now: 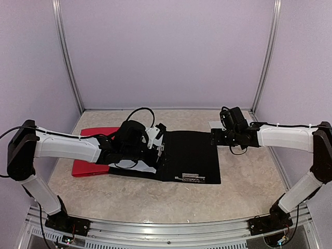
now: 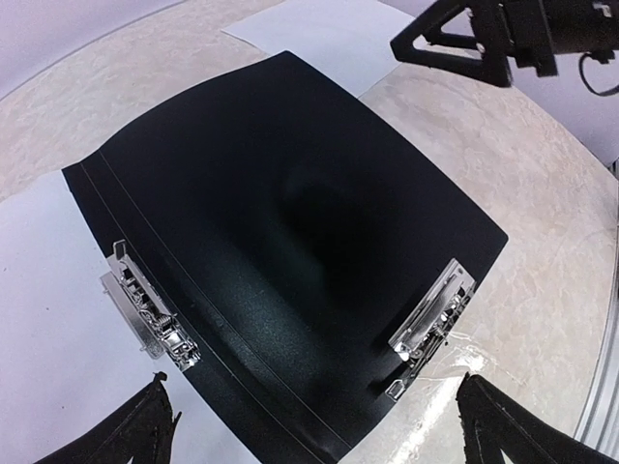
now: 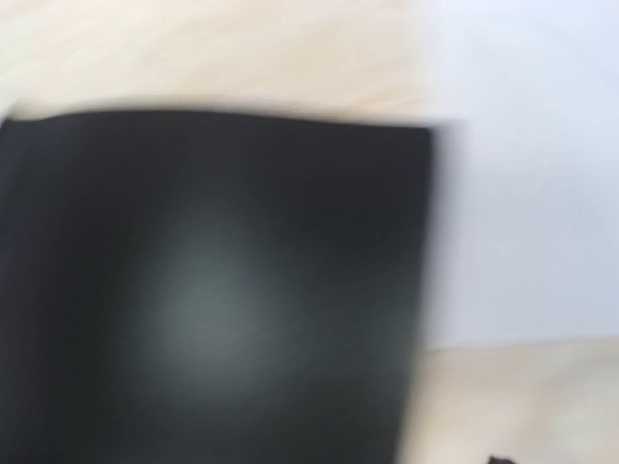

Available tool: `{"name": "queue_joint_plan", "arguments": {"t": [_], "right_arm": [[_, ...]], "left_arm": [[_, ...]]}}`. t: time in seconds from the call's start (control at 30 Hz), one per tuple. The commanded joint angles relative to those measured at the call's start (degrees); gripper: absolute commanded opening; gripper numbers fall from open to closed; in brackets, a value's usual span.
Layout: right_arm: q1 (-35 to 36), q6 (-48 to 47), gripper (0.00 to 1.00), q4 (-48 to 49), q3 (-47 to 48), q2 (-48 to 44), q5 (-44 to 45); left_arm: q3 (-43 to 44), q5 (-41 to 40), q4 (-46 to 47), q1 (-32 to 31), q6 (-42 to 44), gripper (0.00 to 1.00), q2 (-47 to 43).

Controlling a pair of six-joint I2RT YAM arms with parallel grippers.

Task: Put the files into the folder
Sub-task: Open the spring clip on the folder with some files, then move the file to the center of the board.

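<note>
Fetching step: files (image 1: 214,124) lie beside open folder (image 1: 192,155).
Left gripper (image 2: 311,411): spread wide, empty.
Right gripper (image 1: 215,137): grip unclear; next, pinch one up.

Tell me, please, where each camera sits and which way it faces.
Top external: above and behind, looking down at the black folder; left arm and right arm show.
Left wrist: above the folder's clips, looking down; its own fingertips show, and the right gripper.
Right wrist: blurred, over folder edge and white sheet; fingers barely seen.
All share the black folder.
</note>
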Motion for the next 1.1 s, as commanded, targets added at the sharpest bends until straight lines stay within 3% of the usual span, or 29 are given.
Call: {"name": "queue_joint_plan", "arguments": {"t": [0.0, 0.37, 0.7, 1.07], "right_arm": [[-6.85, -4.24, 0.77, -1.08, 3.58, 4.30, 2.36], [-16.15, -12.40, 0.79, -3.10, 19.25, 26.21, -2.17], [-17.88, -13.33, 0.74, -1.91, 16.25, 29.21, -8.28], [-19.18, -12.85, 0.67, -3.42, 13.50, 30.90, -8.96]], "left_arm": [[1.47, 2.18, -2.99, 0.24, -2.23, 0.99, -1.06], [1.40, 3.57, -3.48, 0.22, -2.88, 0.99, -1.57], [1.47, 3.23, -3.62, 0.22, -2.76, 0.99, -1.17], [1.39, 2.93, -3.69, 0.22, -2.94, 0.99, -1.15]]}}
